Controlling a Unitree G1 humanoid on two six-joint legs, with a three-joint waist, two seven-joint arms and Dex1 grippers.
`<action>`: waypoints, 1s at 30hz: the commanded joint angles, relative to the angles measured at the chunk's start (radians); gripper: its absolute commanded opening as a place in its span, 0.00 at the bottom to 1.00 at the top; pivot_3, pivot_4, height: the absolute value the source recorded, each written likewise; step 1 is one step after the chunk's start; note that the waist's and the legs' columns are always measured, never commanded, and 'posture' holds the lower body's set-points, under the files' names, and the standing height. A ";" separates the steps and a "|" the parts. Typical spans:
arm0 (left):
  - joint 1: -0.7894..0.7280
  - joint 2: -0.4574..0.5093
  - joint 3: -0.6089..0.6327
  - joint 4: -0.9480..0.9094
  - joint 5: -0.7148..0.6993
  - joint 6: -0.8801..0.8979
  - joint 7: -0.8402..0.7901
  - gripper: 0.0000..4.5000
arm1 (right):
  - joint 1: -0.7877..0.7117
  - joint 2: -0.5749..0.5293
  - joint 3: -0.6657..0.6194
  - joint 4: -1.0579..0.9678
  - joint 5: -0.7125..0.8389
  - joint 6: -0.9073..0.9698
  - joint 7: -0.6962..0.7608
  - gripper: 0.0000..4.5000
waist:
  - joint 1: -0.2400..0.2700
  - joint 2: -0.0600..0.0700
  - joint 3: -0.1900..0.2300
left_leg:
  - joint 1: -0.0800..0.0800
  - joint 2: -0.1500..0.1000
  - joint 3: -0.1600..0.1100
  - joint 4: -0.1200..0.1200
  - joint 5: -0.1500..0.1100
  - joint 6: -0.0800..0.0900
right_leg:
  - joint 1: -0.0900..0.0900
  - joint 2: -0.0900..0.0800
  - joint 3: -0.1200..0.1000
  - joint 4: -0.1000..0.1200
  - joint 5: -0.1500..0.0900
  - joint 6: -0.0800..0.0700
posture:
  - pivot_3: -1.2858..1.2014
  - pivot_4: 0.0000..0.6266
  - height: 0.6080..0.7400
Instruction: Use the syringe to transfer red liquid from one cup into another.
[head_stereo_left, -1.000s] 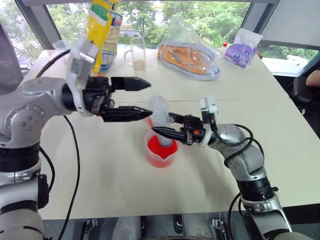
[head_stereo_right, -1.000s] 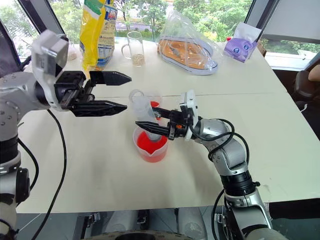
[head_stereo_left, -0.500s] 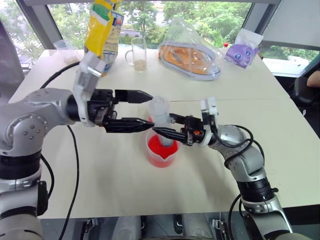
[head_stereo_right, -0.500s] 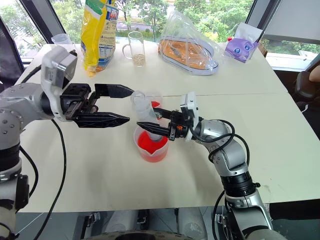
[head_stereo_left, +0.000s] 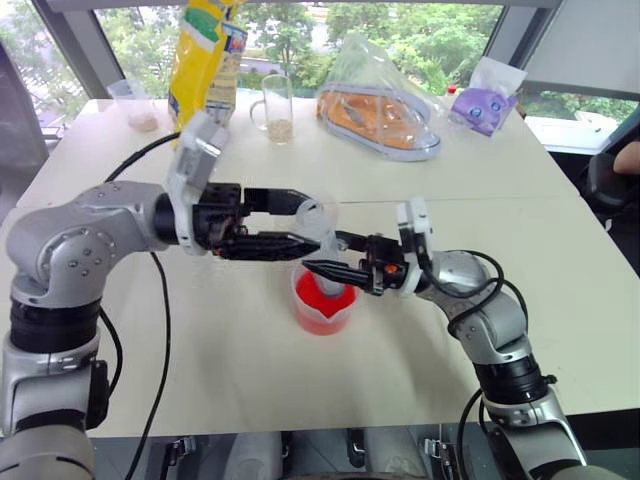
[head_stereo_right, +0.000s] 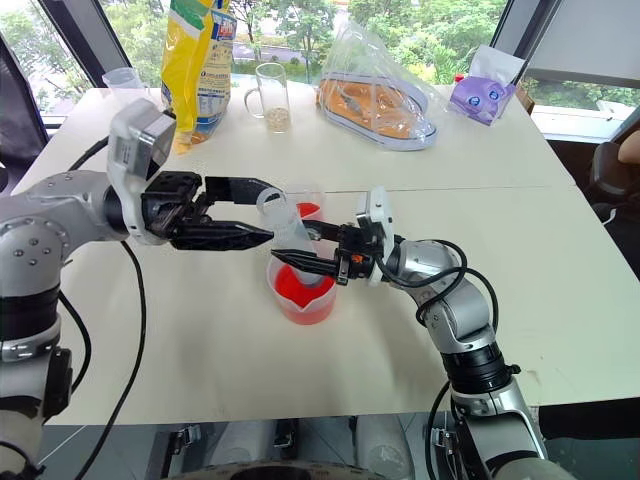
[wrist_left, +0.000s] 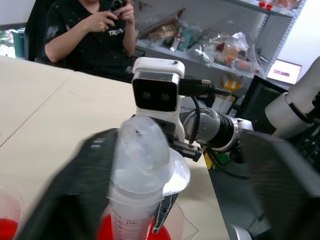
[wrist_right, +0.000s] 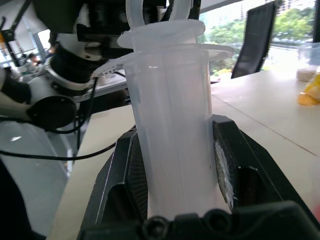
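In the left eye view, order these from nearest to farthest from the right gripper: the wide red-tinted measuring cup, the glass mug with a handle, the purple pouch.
From the right gripper:
1. Wide red-tinted measuring cup, just below it.
2. Glass mug with a handle, far side of the table, toward the robot's left.
3. Purple pouch, far right corner.

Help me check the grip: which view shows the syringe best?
The right wrist view: the syringe stands upright between the right gripper's fingers. The left wrist view shows its top; the eye views show it small, over the red cup.

Legible text in the scene
"TREA…" on the person's black shirt (wrist_left: 108, 33); tiny graduation figures on the syringe (wrist_left: 131, 218), unreadable
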 joint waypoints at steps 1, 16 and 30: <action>-0.019 -0.002 -0.001 -0.012 -0.004 -0.006 -0.013 0.38 | -0.016 -0.003 -0.006 -0.026 0.002 -0.015 -0.004 0.32 | 0.000 0.000 0.000 | 0.000 0.000 0.000 0.000 0.000 0.000 | 0.000 0.000 0.000 0.000 0.000 0.000 | 0.52 0.24 1.00; -0.073 -0.006 0.019 0.032 0.019 -0.027 -0.003 0.01 | -0.007 -0.015 0.005 -0.033 0.011 -0.003 -0.001 0.32 | 0.000 0.000 0.000 | 0.000 0.000 0.000 0.000 0.000 0.000 | 0.000 0.000 0.000 0.000 0.000 0.000 | 0.52 0.24 1.00; -0.160 0.012 0.056 0.078 0.020 -0.023 -0.008 0.01 | 0.015 -0.023 0.017 0.044 0.030 0.020 0.025 0.32 | 0.000 0.000 0.000 | 0.000 0.000 0.000 0.000 0.000 0.000 | 0.000 0.000 0.000 0.000 0.000 0.000 | 0.52 0.24 1.00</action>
